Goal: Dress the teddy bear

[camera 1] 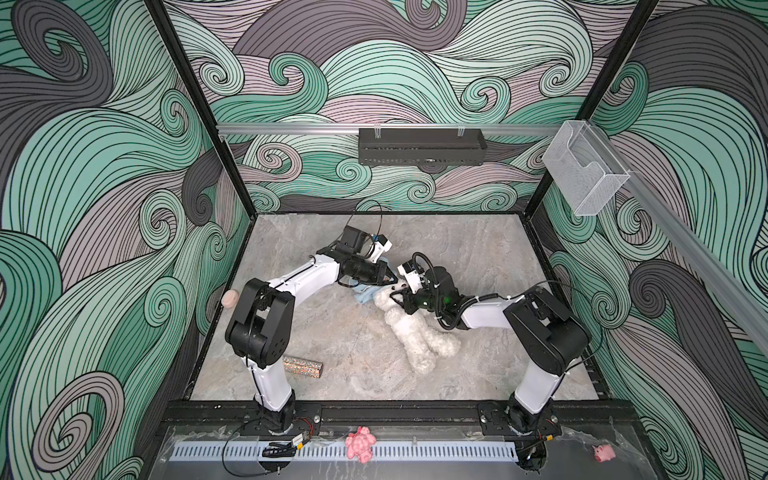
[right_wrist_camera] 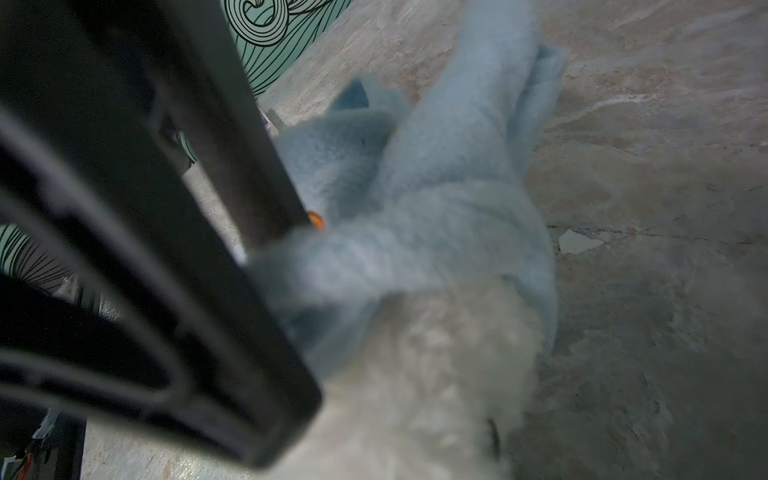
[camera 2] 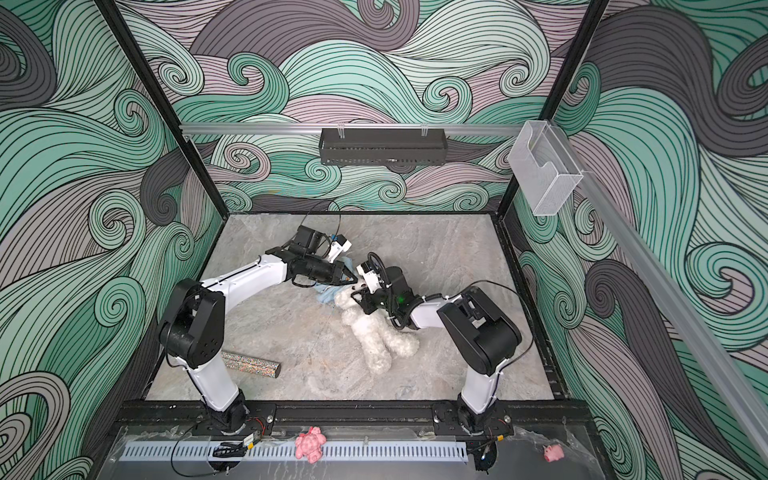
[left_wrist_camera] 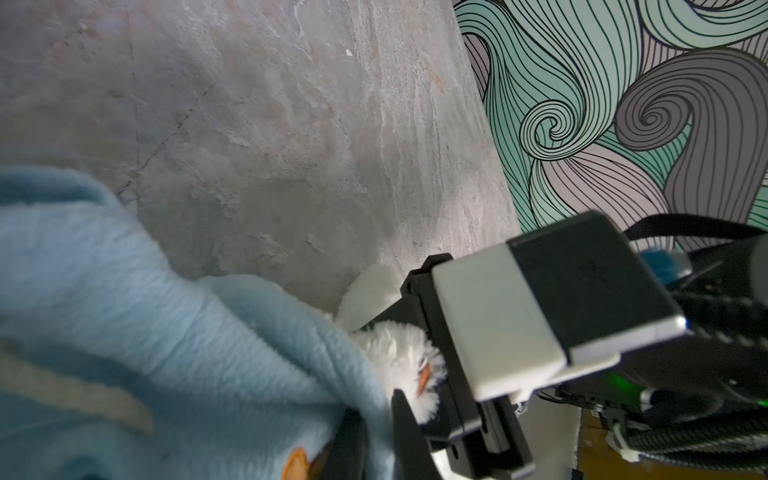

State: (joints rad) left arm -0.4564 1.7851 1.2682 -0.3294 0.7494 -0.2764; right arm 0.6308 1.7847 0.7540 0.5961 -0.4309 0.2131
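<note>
The teddy bear [camera 1: 415,336] [camera 2: 374,336] lies mid-table, white and fluffy, legs toward the front. Its head is under both grippers, and its fur and a dark eye [right_wrist_camera: 492,440] show at the bottom of the right wrist view. A light blue fleece garment [camera 1: 365,293] [left_wrist_camera: 166,311] [right_wrist_camera: 436,208] is bunched at its head. My left gripper [camera 1: 390,277] [left_wrist_camera: 380,440] has its fingers close together with a fold of the blue cloth between them. My right gripper [camera 1: 394,296] [camera 2: 355,296] presses into the bear's head, and a tuft of fur [left_wrist_camera: 399,361] sits at its fingers.
A glittery tube [camera 1: 302,365] lies front left by the left arm's base. A peach ball [camera 1: 229,298] sits at the left wall. A pink lumpy toy [camera 1: 360,444] and a pink pig [camera 1: 603,452] lie outside the front rail. A black tray [camera 1: 422,146] and a clear box [camera 1: 584,170] hang above.
</note>
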